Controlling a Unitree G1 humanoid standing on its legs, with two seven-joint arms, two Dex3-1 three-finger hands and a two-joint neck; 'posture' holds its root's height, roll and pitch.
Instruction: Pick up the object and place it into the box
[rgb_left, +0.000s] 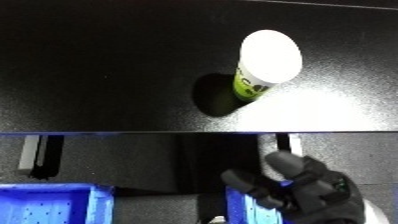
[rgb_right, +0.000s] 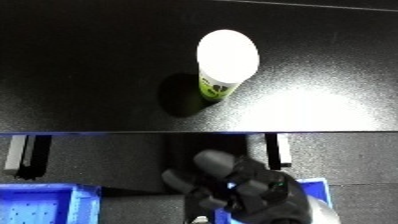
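A white-lidded container with a green and black label (rgb_left: 264, 62) stands upright on the black table (rgb_left: 98, 65), right of centre, with its shadow to its left. My right hand (rgb_left: 306, 190) hangs below the table's front edge at the lower right, well short of the container, with fingers curled and nothing in them. My left hand shows in neither view. A blue bin (rgb_left: 53, 204) lies at the lower left, below the table edge.
A second blue bin (rgb_right: 306, 192) peeks out behind my right hand at the lower right. Table legs or brackets (rgb_left: 40, 155) hang under the front edge at left and right. A dark floor lies between the bins.
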